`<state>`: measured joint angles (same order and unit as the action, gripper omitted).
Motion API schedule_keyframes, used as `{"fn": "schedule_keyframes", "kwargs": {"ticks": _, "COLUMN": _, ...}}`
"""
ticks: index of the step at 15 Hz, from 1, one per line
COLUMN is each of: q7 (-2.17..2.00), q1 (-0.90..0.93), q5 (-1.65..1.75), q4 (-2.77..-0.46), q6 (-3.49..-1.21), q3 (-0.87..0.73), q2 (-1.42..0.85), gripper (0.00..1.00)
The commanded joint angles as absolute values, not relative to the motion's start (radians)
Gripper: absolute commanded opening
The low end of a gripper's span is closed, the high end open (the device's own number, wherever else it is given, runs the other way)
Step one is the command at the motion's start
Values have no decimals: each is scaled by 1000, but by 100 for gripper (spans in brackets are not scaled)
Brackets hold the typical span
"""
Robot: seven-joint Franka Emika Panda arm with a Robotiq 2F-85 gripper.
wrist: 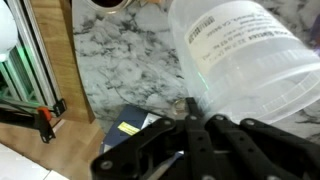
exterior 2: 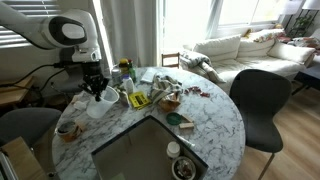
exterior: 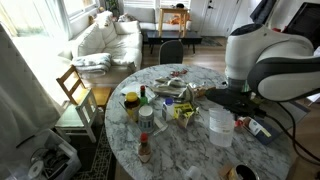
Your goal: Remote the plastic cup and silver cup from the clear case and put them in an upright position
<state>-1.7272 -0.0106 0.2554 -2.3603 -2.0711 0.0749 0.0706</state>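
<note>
Downward, arm bent, gripper (exterior 2: 98, 94) over clear case (wrist: 250, 55)

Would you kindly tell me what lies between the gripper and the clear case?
Nothing: in the wrist view the gripper meets the clear case's wall, with no gap showing.

whitish clear case (wrist: 255, 75), grey-veined white table (exterior 2: 220, 120)

Clear case (exterior: 220, 126) above table (exterior: 185, 155), seemingly held in pincer (exterior 2: 97, 92).
</note>
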Motion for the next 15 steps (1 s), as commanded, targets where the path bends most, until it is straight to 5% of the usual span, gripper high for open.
{"fn": "schedule_keyframes", "kwargs": {"ticks": 1, "q7": -1726, "q1": 2, "q5": 263, "q4": -2359, "q6": -2083, "q3": 68, "q2": 65, "gripper": 5}}
{"fn": "schedule_keyframes", "kwargs": {"ticks": 15, "q7": -1664, "q1": 35, "q5": 646, "q4": -2450, "q6": -2372, "q3": 74, "q2": 9, "gripper": 1}}
